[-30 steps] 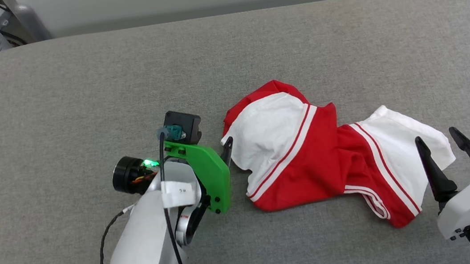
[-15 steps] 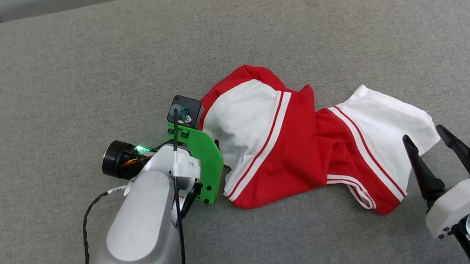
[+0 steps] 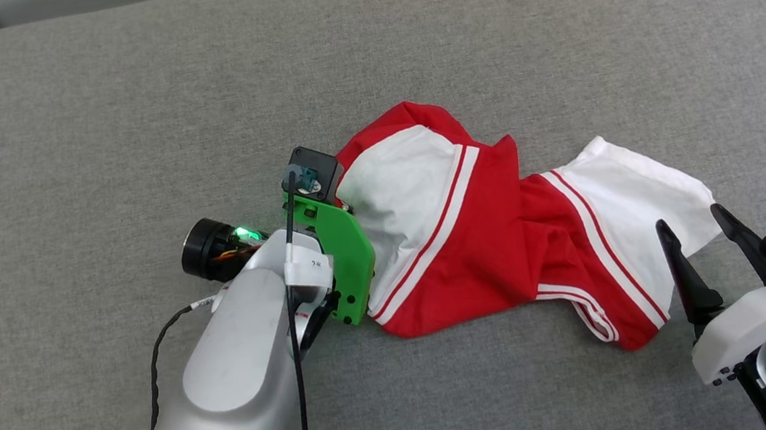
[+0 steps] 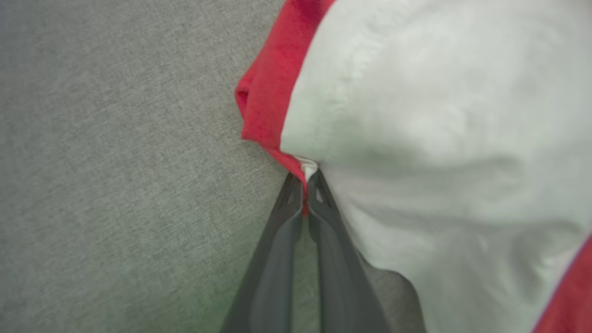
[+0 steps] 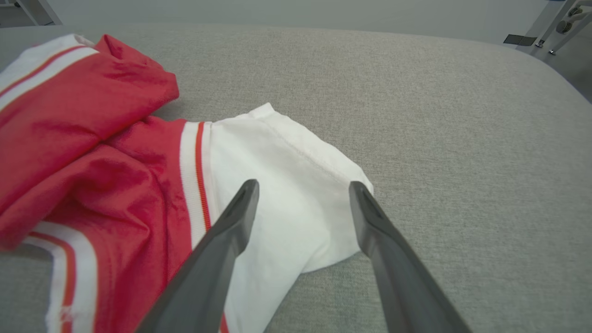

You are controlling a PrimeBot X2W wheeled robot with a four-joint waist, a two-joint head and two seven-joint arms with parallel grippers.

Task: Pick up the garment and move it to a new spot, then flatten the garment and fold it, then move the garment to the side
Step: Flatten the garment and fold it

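Left wrist view blurry, left gripper point(image 4: 305, 178) pinched on the garment point(image 4: 439, 138) edge, right gripper point(image 5: 303, 187) spread wide near its white sleeve point(image 5: 282, 157)

No readable text anywhere right now. Closest thing: a small white tag point(image 3: 306, 270) on the left arm point(image 3: 240, 364), beside the green bracket point(image 3: 343, 249), carrying a couple of tiny dark marks, too small to make out.

left forearm point(image 3: 228, 380): rounded silver-grey shell, black cable point(image 3: 298, 371) along it
left wrist bracket point(image 3: 348, 256): bright green plate, dark screw holes
camera block point(image 3: 315, 168): black, teal connector point(image 3: 305, 178)
motor point(image 3: 203, 250): black cylinder, green light
right gripper point(image 5: 303, 183): two long dark tapering fingers
right wrist housing point(image 3: 748, 329): white, small screws
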